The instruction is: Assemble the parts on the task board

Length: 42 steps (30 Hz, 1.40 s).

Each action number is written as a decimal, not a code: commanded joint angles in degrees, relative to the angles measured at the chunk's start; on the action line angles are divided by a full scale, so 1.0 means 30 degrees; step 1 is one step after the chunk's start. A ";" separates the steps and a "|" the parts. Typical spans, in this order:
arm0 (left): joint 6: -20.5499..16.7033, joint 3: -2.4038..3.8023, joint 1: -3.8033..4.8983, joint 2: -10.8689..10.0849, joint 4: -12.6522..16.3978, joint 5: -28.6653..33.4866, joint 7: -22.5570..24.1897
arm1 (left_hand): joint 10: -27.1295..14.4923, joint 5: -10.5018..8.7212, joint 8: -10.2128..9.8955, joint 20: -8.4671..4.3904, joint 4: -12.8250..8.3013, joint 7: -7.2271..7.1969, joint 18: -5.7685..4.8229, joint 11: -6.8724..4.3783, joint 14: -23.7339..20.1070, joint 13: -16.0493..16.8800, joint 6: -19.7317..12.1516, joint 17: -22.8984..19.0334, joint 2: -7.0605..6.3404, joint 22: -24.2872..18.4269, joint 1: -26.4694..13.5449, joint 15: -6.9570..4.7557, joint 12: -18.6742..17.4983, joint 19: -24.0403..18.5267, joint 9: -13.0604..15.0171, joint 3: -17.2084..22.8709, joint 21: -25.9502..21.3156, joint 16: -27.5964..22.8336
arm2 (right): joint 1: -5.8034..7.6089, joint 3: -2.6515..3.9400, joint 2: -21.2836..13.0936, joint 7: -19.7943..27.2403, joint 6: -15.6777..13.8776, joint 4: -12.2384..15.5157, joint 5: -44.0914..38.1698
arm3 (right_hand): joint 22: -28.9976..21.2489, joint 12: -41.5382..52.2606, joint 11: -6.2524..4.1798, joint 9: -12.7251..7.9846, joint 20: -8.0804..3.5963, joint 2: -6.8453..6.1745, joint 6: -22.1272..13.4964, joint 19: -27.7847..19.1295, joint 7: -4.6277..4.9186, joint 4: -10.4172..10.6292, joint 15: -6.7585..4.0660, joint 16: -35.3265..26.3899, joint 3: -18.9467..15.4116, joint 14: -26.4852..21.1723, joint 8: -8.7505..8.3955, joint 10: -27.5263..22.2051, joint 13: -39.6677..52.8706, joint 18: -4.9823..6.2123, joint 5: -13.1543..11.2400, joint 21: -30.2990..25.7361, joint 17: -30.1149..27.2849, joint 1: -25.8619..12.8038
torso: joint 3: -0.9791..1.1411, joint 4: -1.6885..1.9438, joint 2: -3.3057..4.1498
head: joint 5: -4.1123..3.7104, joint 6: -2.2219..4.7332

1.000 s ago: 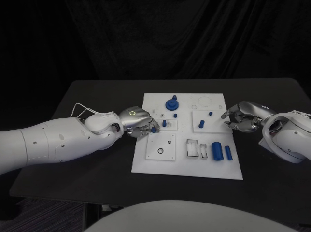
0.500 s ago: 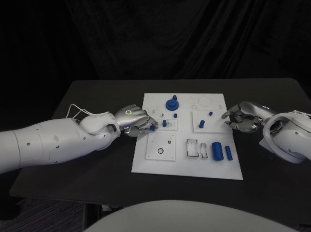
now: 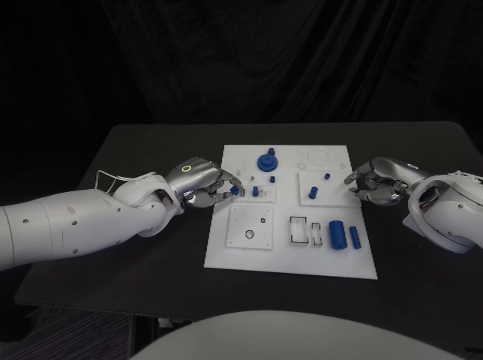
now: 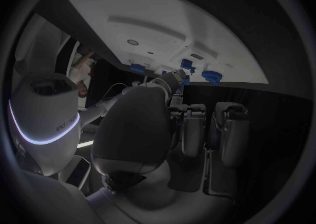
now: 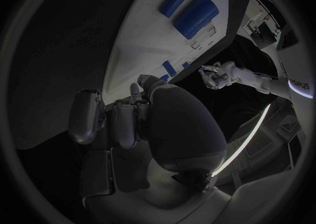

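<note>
Left hand: the left hand (image 3: 202, 184) sits at the task board's (image 3: 290, 262) left edge, toward the far half, fingers curled in with their tips pinching a small blue part (image 3: 236, 190) just above the board.
Small blue part: held over the board's left side, just beside a short blue peg (image 3: 256, 192) standing in its oblong plate; in the left wrist view the same piece (image 4: 186, 66) shows at the fingertips against the white board (image 4: 165, 18).
Right hand: the right hand (image 3: 375, 182) rests at the board's right edge, about level with the left hand, its fingers curled inward; I cannot tell whether anything is in them.
Other parts: a low, round blue knobbed part (image 3: 268, 160) lies near the far edge; two blue cylinders (image 3: 344, 235) lie toward the near right corner, also seen from the right wrist (image 5: 187, 7); small blue pegs (image 3: 315, 190) stand in the right-hand plate.
Risk, slip: the pinch looks shallow, so the piece could probably twist or drop onto the board if the fingers shift.
Risk, collision: the held part is close to the standing peg; a sideways approach could knock it or jam against it.
Risk, misfit: if the piece comes down tilted it may bind at its seat instead of going in.
Hidden: the left hand's fingers cover most of the held part, so its shape and orientation are unclear.
Hard to make out: which seat the part is meant for, and the right hand's palm side, are too dark to read.
</note>
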 commanded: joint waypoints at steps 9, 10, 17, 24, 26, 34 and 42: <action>0.3866 0.0011 -0.0016 0.0825 -0.1306 1.4267 0.3397 | 0.1973 -0.0360 -0.0339 0.0219 0.0258 0.0395 -0.0129 0.0368 0.2051 0.5021 -0.0343 0.5032 0.0733 0.4840 -0.0108 0.0307 0.0070 0.1592 -0.0146 -0.0655 -0.0298 0.0125 | -0.0080 0.0010 0.0083 -0.0115 0.0014 -0.0025 -0.0051 | 0.3263 -0.0072 0.0015 -0.0031 0.0047 0.0010 0.0103 -0.0036 -0.0063 0.0107 0.0105 -0.0075 -0.0046 0.1258 -0.0037 -0.0068 0.1624 -0.0012 -0.0064 -0.0057 0.2345 -0.0175 | 0.0012 0.0011 -0.0002 | 0.0022 -0.0004; 0.4308 0.0010 -0.0028 0.0931 -0.1475 1.5064 0.3432 | 0.1973 -0.0399 -0.0355 0.0226 0.0271 0.0406 -0.0124 0.0378 0.2051 0.5021 -0.0366 0.5032 0.0788 0.4833 -0.0103 0.0313 0.0070 0.1578 -0.0152 -0.0693 -0.0317 0.0125 | -0.0081 0.0010 0.0074 -0.0114 0.0010 -0.0018 -0.0051 | 0.3263 -0.0072 0.0015 -0.0031 0.0047 0.0010 0.0103 -0.0036 -0.0063 0.0107 0.0105 -0.0075 -0.0046 0.1258 -0.0037 -0.0068 0.1624 -0.0012 -0.0064 -0.0057 0.2345 -0.0175 | 0.0007 0.0013 0.0003 | 0.0006 -0.0004; 0.6634 0.0010 -0.0325 0.1466 -0.2251 1.8960 0.3432 | 0.1973 -0.0483 -0.0383 0.0264 0.0310 0.0469 -0.0090 0.0434 0.2051 0.5021 -0.0404 0.5032 0.1090 0.4788 -0.0037 0.0356 0.0070 0.1489 -0.0157 -0.0829 -0.0446 0.0125 | -0.0084 0.0010 0.0039 -0.0117 -0.0003 0.0014 -0.0051 | 0.3259 -0.0077 0.0012 -0.0032 0.0047 0.0016 0.0101 -0.0040 -0.0069 0.0101 0.0104 -0.0075 -0.0042 0.1257 -0.0039 -0.0073 0.1619 -0.0010 -0.0076 -0.0072 0.2344 -0.0167 | 0.0011 -0.0017 0.0004 | 0.0031 -0.0004; 0.9044 0.0010 -0.0799 0.2020 -0.2838 2.2838 0.3287 | 0.1973 -0.0651 -0.0451 0.0325 0.0372 0.0521 -0.0048 0.0495 0.2051 0.5021 -0.0552 0.5032 0.1432 0.4732 0.0007 0.0421 0.0070 0.1375 -0.0171 -0.1078 -0.0609 0.0125 | -0.0085 0.0010 0.0057 -0.0103 -0.0015 0.0044 -0.0051 | 0.3259 -0.0070 0.0007 -0.0033 0.0046 0.0021 0.0103 -0.0041 -0.0072 0.0091 0.0101 -0.0078 -0.0036 0.1256 -0.0040 -0.0068 0.1626 -0.0009 -0.0080 -0.0075 0.2341 -0.0154 | 0.0001 -0.0049 0.0022 | 0.0037 -0.0004; 0.9839 0.0009 -0.0948 0.2199 -0.3028 2.4053 0.3238 | 0.1973 -0.0709 -0.0479 0.0349 0.0383 0.0547 -0.0020 0.0520 0.2051 0.5021 -0.0673 0.5032 0.1566 0.4695 0.0029 0.0443 0.0070 0.1301 -0.0172 -0.1208 -0.0714 0.0125 | -0.0086 0.0010 0.0038 -0.0101 -0.0014 0.0059 -0.0051 | 0.3259 -0.0070 0.0007 -0.0033 0.0046 0.0021 0.0103 -0.0041 -0.0072 0.0091 0.0101 -0.0078 -0.0036 0.1256 -0.0040 -0.0068 0.1626 -0.0009 -0.0080 -0.0075 0.2341 -0.0154 | 0.0000 -0.0026 0.0026 | 0.0004 -0.0004; 1.1114 0.0009 -0.1217 0.2560 -0.3515 2.5508 0.2972 | 0.1973 -0.0743 -0.0455 0.0371 0.0389 0.0565 0.0006 0.0543 0.2051 0.5021 -0.0777 0.5032 0.1731 0.4660 0.0048 0.0464 0.0070 0.1231 -0.0152 -0.1329 -0.0815 0.0125 | -0.0090 0.0010 -0.0013 -0.0099 -0.0010 0.0099 -0.0051 | 0.3259 -0.0073 0.0005 -0.0034 0.0046 0.0024 0.0103 -0.0040 -0.0074 0.0084 0.0100 -0.0080 -0.0031 0.1255 -0.0040 -0.0071 0.1623 -0.0009 -0.0076 -0.0073 0.2339 -0.0145 | 0.0008 -0.0037 0.0027 | 0.0035 -0.0004; 1.1359 0.0009 -0.1342 0.2911 -0.3979 2.5727 0.2274 | 0.1973 -0.0862 -0.0429 0.0392 0.0415 0.0561 0.0009 0.0551 0.2051 0.5021 -0.0885 0.5032 0.1870 0.4657 0.0029 0.0480 0.0070 0.1222 -0.0130 -0.1489 -0.0826 0.0125 | -0.0119 0.0010 -0.0006 -0.0078 -0.0013 0.0122 -0.0051 | 0.3261 -0.0071 0.0000 -0.0036 0.0044 0.0024 0.0098 -0.0037 -0.0077 0.0062 0.0097 -0.0068 -0.0021 0.1258 -0.0044 -0.0070 0.1625 -0.0010 -0.0061 -0.0068 0.2349 -0.0119 | -0.0011 -0.0011 0.0020 | 0.0073 -0.0004</action>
